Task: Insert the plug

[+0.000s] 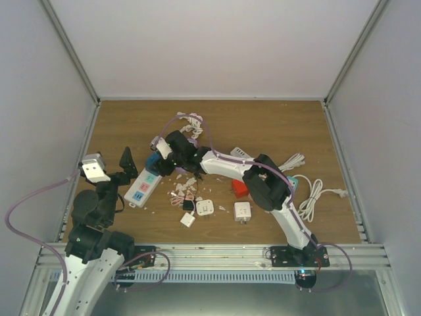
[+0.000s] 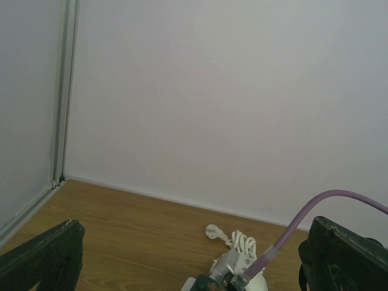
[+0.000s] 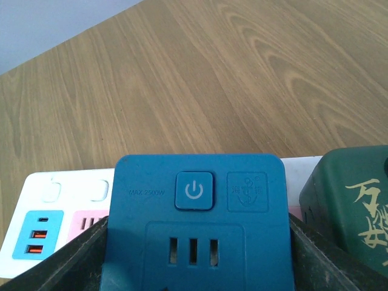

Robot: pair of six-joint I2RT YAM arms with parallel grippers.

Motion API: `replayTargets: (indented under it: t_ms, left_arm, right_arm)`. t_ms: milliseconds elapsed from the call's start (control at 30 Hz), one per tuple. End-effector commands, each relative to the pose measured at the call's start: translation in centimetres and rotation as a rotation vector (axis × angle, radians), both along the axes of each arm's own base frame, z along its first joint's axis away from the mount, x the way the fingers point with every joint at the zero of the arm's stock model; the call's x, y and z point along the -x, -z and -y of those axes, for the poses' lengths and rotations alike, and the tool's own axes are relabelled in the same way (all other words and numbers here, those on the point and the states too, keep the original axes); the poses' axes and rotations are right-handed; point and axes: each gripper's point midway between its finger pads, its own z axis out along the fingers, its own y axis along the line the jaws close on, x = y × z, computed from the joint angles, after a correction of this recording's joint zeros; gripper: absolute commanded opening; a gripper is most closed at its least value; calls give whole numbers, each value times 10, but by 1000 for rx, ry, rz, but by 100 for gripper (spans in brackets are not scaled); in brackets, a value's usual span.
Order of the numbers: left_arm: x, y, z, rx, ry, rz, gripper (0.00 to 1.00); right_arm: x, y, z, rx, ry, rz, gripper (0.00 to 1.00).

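Note:
A blue plug adapter with a power button and socket slots sits between the fingers of my right gripper, which is shut on it. It is held over the white power strip, which has blue USB and pink socket sections. A dark green adapter stands just to its right on the strip. From above, the right gripper reaches left to the far end of the strip. My left gripper is open and empty, raised beside the strip's left side; its fingers frame the back wall.
Small white adapters, a red block and white scraps lie near the table middle. White cables lie at the right. A coiled white cable lies at the back.

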Motion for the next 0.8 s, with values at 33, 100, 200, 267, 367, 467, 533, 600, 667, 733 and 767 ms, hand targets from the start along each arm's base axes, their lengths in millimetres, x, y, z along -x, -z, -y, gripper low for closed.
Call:
replayTargets:
  t_ms: [33,100,200,267,367,467,533,600,667,733,767]
  left_arm:
    - [-1,-7,-3,-9,-18,25,99]
    - [-2,-7,-3,-20,-19,19,99]
    - [-4,-5,-3,-32,-27,5,99]
    - [-4,-4,-4,-35,-31,2,99]
    - [-4,-3,-3,-31,-28,-1,99]
    - [-4,-3,-3,-22,-22,-1,99]
    - [-5,-2,-2,-15,-17,-4,99]
    - [-6,-2,-1,-12,-12,-8,99]
    - [-7,0,0,-10,-6,-13,99]
    - [-7,0,1,-8,-5,-17,99]
    - [-8,1,1,-8,-6,-19,99]
  right_arm:
    - [-2,43,18,163,60,1,28]
    - [1,49,18,184,57,-1,29]
    - [7,63,22,221,59,-29,29]
    - [12,72,25,244,51,-58,29]
    - [27,82,28,262,11,-131,30]
    - [38,88,29,273,-9,-192,31]
    - [37,96,33,298,5,-200,32]
    - [33,107,40,345,32,-192,32]
    - [30,116,46,390,53,-183,32]
    - [26,125,52,433,74,-176,32]
    - [26,128,55,455,81,-176,32]
